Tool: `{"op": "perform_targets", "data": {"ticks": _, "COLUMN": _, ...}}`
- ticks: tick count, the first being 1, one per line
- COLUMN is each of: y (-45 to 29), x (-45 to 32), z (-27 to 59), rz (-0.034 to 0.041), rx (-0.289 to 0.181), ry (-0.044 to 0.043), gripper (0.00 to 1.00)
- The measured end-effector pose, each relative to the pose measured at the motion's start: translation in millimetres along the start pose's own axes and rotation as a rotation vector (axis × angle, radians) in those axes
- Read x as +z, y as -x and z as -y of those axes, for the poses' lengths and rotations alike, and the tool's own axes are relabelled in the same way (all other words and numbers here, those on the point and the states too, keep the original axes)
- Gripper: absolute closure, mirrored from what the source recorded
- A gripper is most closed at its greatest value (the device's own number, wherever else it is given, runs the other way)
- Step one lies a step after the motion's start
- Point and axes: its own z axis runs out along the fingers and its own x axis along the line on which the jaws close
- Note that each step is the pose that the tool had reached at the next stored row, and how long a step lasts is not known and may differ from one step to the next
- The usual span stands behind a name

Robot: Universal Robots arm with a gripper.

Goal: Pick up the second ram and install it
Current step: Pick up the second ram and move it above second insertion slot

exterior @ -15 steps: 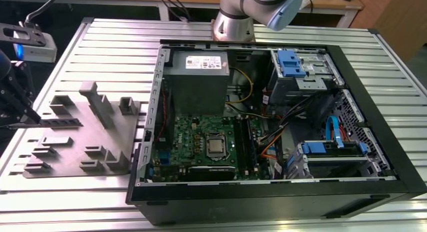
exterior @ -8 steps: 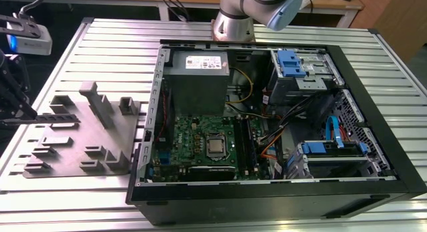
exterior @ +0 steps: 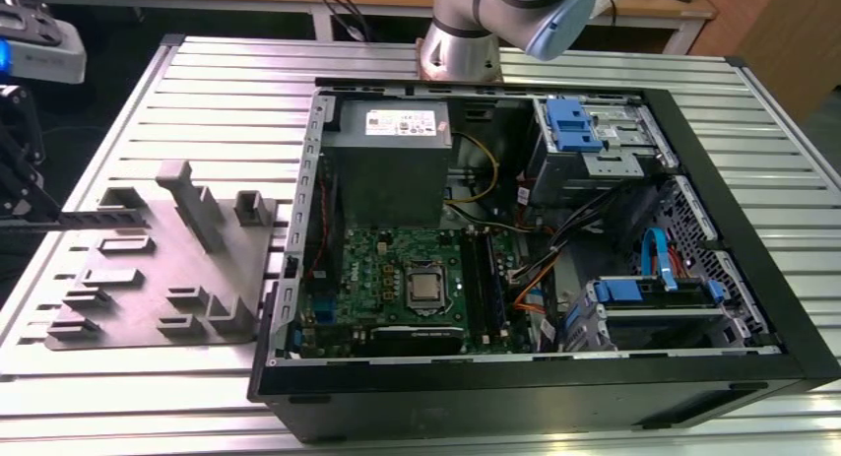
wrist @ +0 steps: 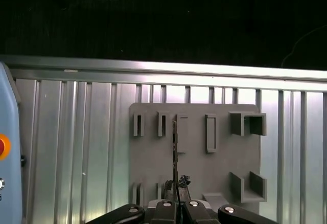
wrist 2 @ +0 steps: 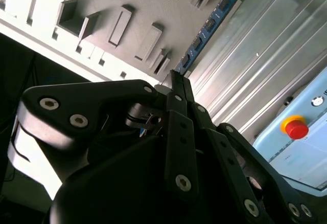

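Gripper (wrist 2: 173,78) is clamped on one end of the second ram (wrist 2: 207,27), stick hanging over the grey holder plate (wrist: 153,162), upright blocks (exterior: 197,205) close by. Open PC case (exterior: 526,397) and motherboard (exterior: 381,259) sit well apart from it on the slatted table (exterior: 158,387).

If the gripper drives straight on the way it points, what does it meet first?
Likely the grey fixture plate: the gripper, shut on the second ram, points at it. Gap unclear.

Exterior view looks down over the worktop (exterior: 197,72). Both wrist views look closely past the pincer (wrist: 177,196) at the grey plate (wrist: 199,168).
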Motion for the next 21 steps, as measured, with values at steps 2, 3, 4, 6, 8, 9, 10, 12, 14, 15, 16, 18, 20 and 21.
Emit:
{"op": "perform_targets", "data": {"ticks": 2, "y": 0.3, "x": -4.4, "z": -0.1, "rz": 0.0013, "rx": 0.000, "ry": -0.0016, "gripper": 0.92}}
{"op": "perform_targets", "data": {"ticks": 3, "y": 0.4, "x": -6.8, "z": -0.2, "rz": 0.0018, "rx": 0.000, "ry": -0.0024, "gripper": 0.92}}
{"op": "perform_targets", "data": {"ticks": 4, "y": 0.5, "x": -8.9, "z": -0.3, "rz": 0.0024, "rx": 0.000, "ry": -0.0033, "gripper": 0.92}}
{"op": "perform_targets", "data": {"ticks": 6, "y": 0.9, "x": -11.7, "z": -0.4, "rz": 0.0059, "rx": -0.001, "ry": -0.0059, "gripper": 0.92}}
{"op": "perform_targets", "data": {"ticks": 8, "y": 1.2, "x": -15.6, "z": -0.5, "rz": 0.0084, "rx": -0.001, "ry": -0.0076, "gripper": 0.92}}
{"op": "perform_targets", "data": {"ticks": 9, "y": 1.4, "x": -17.6, "z": -0.6, "rz": 0.0095, "rx": -0.001, "ry": -0.0085, "gripper": 0.92}}
{"op": "perform_targets", "data": {"ticks": 10, "y": 1.5, "x": -19.5, "z": -0.7, "rz": 0.0108, "rx": -0.001, "ry": -0.0091, "gripper": 0.92}}
{"op": "perform_targets", "data": {"ticks": 12, "y": 1.8, "x": -23.0, "z": -0.8, "rz": 0.0142, "rx": -0.001, "ry": -0.0105, "gripper": 0.92}}
{"op": "perform_targets", "data": {"ticks": 14, "y": 2.1, "x": -26.0, "z": -0.9, "rz": 0.0177, "rx": -0.001, "ry": -0.0121, "gripper": 0.92}}
{"op": "perform_targets", "data": {"ticks": 15, "y": 2.4, "x": -27.4, "z": -0.9, "rz": 0.0195, "rx": -0.001, "ry": -0.0129, "gripper": 0.92}}
{"op": "perform_targets", "data": {"ticks": 16, "y": 2.7, "x": -28.9, "z": -0.9, "rz": 0.0216, "rx": -0.002, "ry": -0.0137, "gripper": 0.92}}
{"op": "perform_targets", "data": {"ticks": 18, "y": 3.2, "x": -31.9, "z": -1.0, "rz": 0.0256, "rx": -0.002, "ry": -0.0152, "gripper": 0.92}}
{"op": "perform_targets", "data": {"ticks": 20, "y": 3.8, "x": -35.2, "z": -1.1, "rz": 0.0292, "rx": -0.002, "ry": -0.0163, "gripper": 0.92}}
{"op": "perform_targets", "data": {"ticks": 21, "y": 4.2, "x": -37.0, "z": -1.2, "rz": 0.0305, "rx": -0.002, "ry": -0.0169, "gripper": 0.92}}
